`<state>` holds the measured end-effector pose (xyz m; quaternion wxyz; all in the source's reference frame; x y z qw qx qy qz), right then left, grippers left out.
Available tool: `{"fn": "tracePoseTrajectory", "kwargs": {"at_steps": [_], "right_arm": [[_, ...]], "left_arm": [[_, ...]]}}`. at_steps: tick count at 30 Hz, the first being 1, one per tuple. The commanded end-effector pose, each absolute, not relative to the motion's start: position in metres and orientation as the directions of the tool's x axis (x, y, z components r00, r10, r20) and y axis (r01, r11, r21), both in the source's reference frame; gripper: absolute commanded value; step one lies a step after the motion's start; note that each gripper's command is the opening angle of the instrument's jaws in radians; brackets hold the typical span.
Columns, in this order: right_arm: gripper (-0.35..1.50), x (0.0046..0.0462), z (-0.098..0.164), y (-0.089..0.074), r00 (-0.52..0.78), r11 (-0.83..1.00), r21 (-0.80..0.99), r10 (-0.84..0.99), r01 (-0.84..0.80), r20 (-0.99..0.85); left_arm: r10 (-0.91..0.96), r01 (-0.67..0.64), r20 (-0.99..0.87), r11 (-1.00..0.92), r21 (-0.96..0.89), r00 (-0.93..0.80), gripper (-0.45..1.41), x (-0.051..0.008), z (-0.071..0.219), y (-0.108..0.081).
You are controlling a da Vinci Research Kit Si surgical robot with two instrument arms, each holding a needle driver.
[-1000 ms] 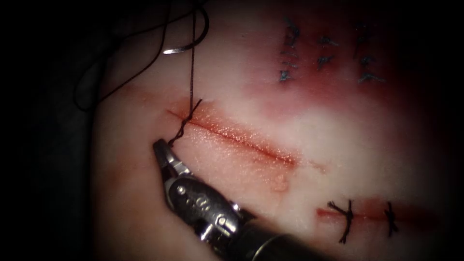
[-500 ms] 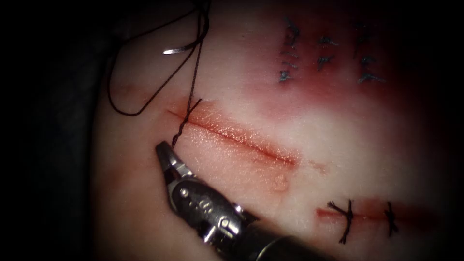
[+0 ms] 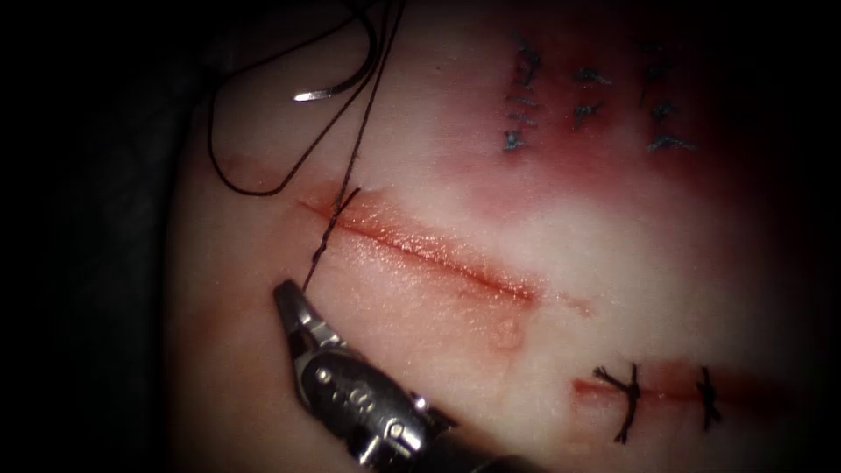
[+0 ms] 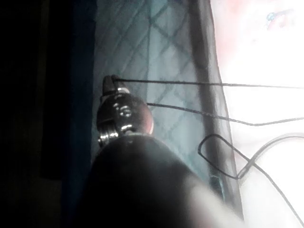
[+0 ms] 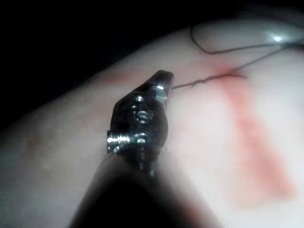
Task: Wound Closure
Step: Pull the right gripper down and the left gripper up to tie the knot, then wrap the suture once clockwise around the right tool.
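The right tool [image 3: 287, 298] enters the endoscope view from 5 o'clock, with its tip just short of the left end of the cut [image 3: 420, 250]. Its jaws are clenched on the thread [image 3: 328, 229]; the right wrist view [image 5: 164, 80] confirms the strand leaving the closed tip. From the jaws a twisted length of thread runs toward 1 o'clock, crosses the left end of the cut and continues to the 12 o'clock edge. A slack loop [image 3: 254, 180] lies on the tissue [image 3: 631, 263] at 10 o'clock from the cut.

The needle [image 3: 328, 90] lies free on the tissue surface at 11 o'clock from the cut, on its left side. It is not in the tissue, and neither tool holds it.

In the left wrist view the left tool [image 4: 111, 83] sits off the tissue over a quilted drape [image 4: 156, 57]. Its jaws grasp the thread, which leaves the tip taut toward the tissue.

Tied stitches [image 3: 629, 398] close a second cut at 4 o'clock.
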<state>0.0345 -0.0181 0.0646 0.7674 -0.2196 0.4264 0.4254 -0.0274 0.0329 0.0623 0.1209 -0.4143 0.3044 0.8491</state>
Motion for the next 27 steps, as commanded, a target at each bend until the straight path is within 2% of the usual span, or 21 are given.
{"fn": "tracePoseTrajectory", "kwargs": {"at_steps": [1, 12, 22, 26, 27], "right_arm": [[-0.35, 0.0354, 0.0647, -0.0186, 0.273, 0.548, 0.029, 0.461, -0.836, -0.845], [-0.35, 0.0375, 0.066, -0.0221, 0.308, 0.583, 0.013, 0.448, -0.812, -0.839], [-0.35, 0.0366, 0.0652, -0.0204, 0.255, 0.578, 0.042, 0.423, -0.815, -0.869], [-0.01, 0.0352, 0.0644, -0.0191, 0.23, 0.633, 0.061, 0.366, -0.772, -0.902], [0.22, 0.0348, 0.0641, -0.0187, 0.215, 0.637, 0.067, 0.355, -0.768, -0.91]], "left_arm": [[-0.048, -0.461, -0.778, -0.783, 0.419, -0.626, -0.35, -0.028, 0.0624, 0.0342], [-0.052, -0.456, -0.779, -0.786, 0.418, -0.625, -0.35, -0.0289, 0.0628, 0.035], [-0.089, -0.407, -0.796, -0.822, 0.399, -0.599, -0.35, -0.0262, 0.0612, 0.0312], [-0.082, -0.376, -0.796, -0.849, 0.371, -0.6, -0.35, -0.0236, 0.06, 0.0277], [-0.076, -0.368, -0.795, -0.857, 0.361, -0.602, -0.35, -0.0226, 0.0596, 0.0266]]}}
